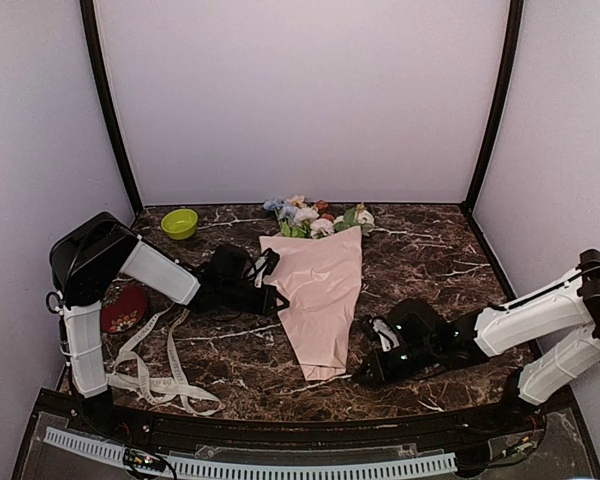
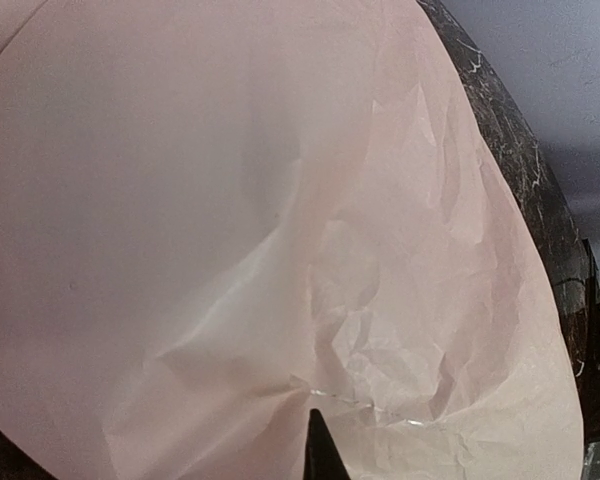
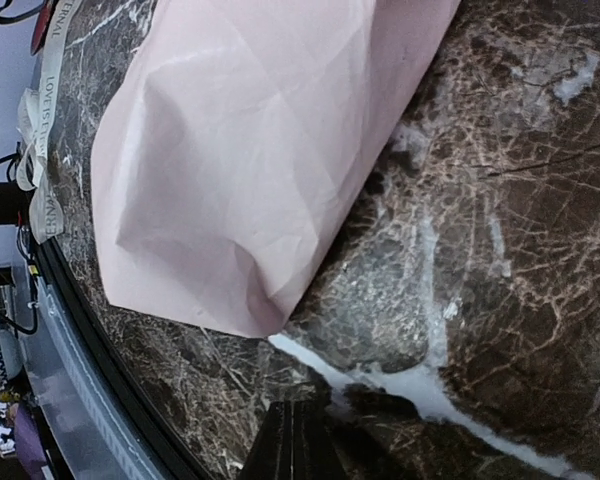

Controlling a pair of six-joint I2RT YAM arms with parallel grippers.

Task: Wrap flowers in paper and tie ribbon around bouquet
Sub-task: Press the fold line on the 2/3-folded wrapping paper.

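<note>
Right gripper [image 3: 295,435]: fingers pressed together at the bottom of my wrist view, holding nothing, just short of the cone's narrow end.
Left gripper [image 2: 320,445]: also pressed together, its tip against the creased paper [image 2: 230,200]; I cannot tell whether a fold is caught.
Bouquet [image 1: 320,290]: pink paper cone lying flat at the centre of the overhead frame, narrow end toward the bottom, between my two grippers.
Inside the cone: flowers [image 1: 315,215], with blue, white and peach blooms and green leaves spilling from the wide end.
Green bowl [image 1: 180,223]: upright at the upper left of the tabletop, well apart from the cone.
Ribbon [image 1: 155,370]: loose loops at lower left, near a red round thing [image 1: 125,308].
Tabletop [image 1: 430,260]: dark brown marble with white veins.
Room: pale lilac walls [image 1: 300,100], black corner posts.
</note>
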